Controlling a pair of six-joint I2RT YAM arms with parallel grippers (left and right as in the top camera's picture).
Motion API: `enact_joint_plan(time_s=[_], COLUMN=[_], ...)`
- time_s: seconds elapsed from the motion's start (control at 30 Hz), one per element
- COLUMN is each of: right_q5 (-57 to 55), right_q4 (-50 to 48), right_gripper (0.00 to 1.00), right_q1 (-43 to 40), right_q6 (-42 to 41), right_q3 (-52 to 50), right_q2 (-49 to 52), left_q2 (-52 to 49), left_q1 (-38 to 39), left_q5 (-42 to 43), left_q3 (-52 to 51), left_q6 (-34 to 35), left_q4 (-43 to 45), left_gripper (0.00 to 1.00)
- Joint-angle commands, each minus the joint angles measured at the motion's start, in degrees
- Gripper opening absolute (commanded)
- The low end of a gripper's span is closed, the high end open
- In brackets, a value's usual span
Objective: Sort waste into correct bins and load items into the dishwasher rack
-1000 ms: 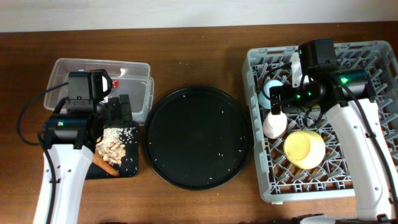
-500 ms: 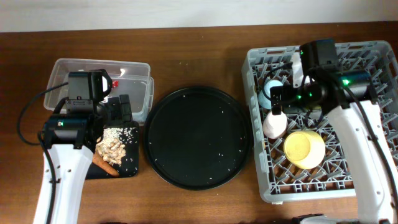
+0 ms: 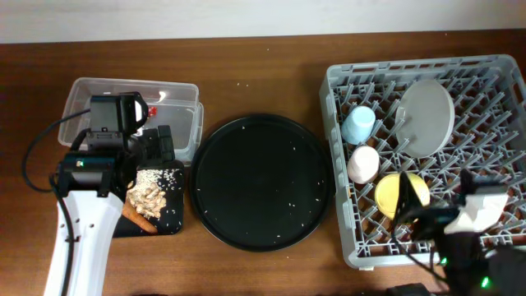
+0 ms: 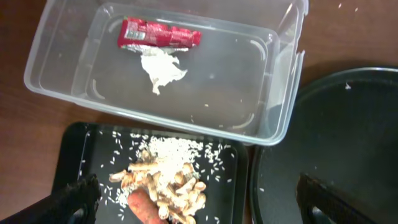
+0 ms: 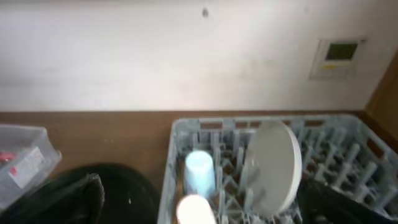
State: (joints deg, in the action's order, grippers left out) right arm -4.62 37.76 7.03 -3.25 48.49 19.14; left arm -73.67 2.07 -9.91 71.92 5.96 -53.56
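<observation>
The grey dishwasher rack (image 3: 341, 230) holds a light-blue cup (image 3: 359, 125), a pink cup (image 3: 363, 164), a yellow bowl (image 3: 401, 195) and a grey-white plate (image 3: 425, 117) standing on edge. The chopsticks are not in view. The clear tub (image 4: 273, 93) holds the red wrapper (image 4: 160, 36) and the white tissue (image 4: 161, 67). The shallow black tray (image 4: 81, 149) holds beige food scraps (image 4: 165, 180) and the orange-brown sausage piece (image 4: 144, 206). My left gripper (image 4: 199, 205) is open and empty above that tray. My right gripper (image 5: 205, 205) is open and empty, raised at the rack's near edge (image 3: 415, 220).
A large round black tray (image 3: 263, 181) with a few rice grains lies between the bins and the rack. Rice grains are scattered on the shallow black tray. The brown table's far edge meets a white wall.
My right arm has pulled back from over the rack's middle to the near right corner, which uncovers the standing plate. The left arm has not moved.
</observation>
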Motion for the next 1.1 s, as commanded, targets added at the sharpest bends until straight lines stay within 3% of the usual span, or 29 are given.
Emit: enact_joint_plan(time_s=[0.0,0.27,0.37,0.6,0.73,1.07], right_q5=[0.1,1.3,1.4,0.9,1.2,1.2], right_q4=[-9.3,-46.4,-46.6,-33.5,-33.4,-33.4], right_gripper=[0.98,0.98,0.98,0.98,0.98,0.98], right_q1=[0.5,0.5,0.5,-2.5,-4.0,-4.1], right_q6=[-0.3,-0.7,-0.7,0.0,7.6,7.5], right_q3=[-15.8,-45.2,-48.2,-48.2,-48.2,-48.2], right_q2=[-12.2,-18.9,-18.9,-18.9,-18.9,-18.9], left_q2=[0.5,0.5,0.5,0.5,0.5,0.5], left_q1=[-0.3,-0.3,-0.3,-0.3,-0.3,-0.3], left_q5=[-0.6,-0.6,-0.6,-0.6,-0.6,-0.6], left_q3=[0.9,0.9,0.9,0.9,0.9,0.9], left_q6=[-0.9,-0.9,-0.9,-0.9,-0.9,-0.9], left_q4=[0.3,0.3,0.3,0.3,0.3,0.3], left_gripper=[0.99,0.99,0.99,0.99,0.99,0.99])
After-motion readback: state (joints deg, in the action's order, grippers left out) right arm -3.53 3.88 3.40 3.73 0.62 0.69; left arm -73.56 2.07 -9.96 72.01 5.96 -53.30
